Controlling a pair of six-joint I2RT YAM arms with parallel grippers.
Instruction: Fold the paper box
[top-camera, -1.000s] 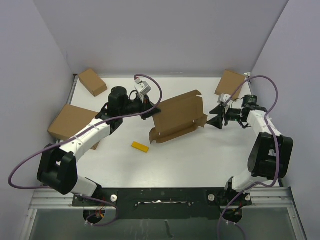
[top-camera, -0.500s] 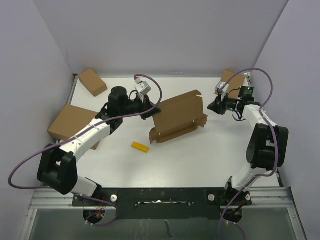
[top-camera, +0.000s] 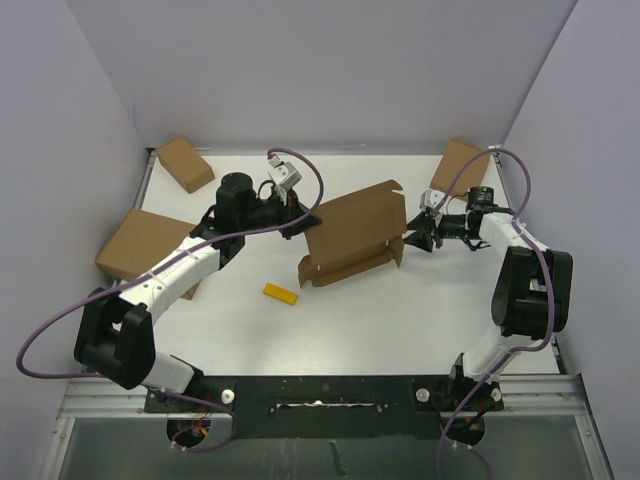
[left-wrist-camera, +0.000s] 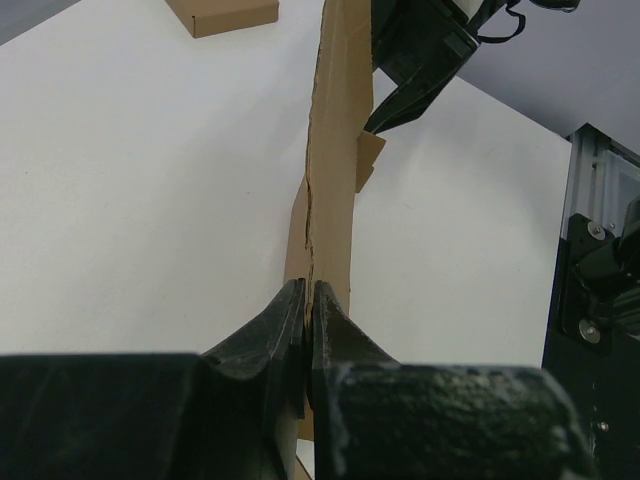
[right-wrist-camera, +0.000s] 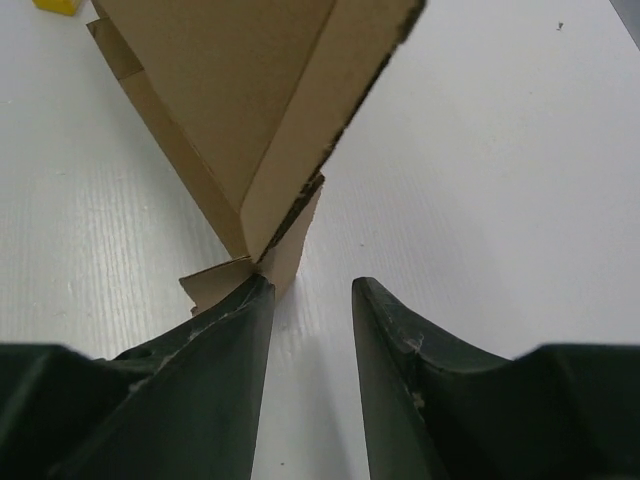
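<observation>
Top external view: the paper box (top-camera: 355, 235) stands on its edge, long way running left to right. The left gripper (top-camera: 300, 227) pinches its left end; the right gripper (top-camera: 411, 240) is spread at its right flap.

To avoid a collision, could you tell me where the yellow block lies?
Top view: the yellow block lies left of centre, on the near side of the paper box, by its left corner.

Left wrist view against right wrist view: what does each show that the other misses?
Only left wrist: the left pincer shut on an edge of the paper box, and a spare brown box beyond. Only right wrist: a yellow block. Both: the paper box, the right pincer, the white table.
</observation>
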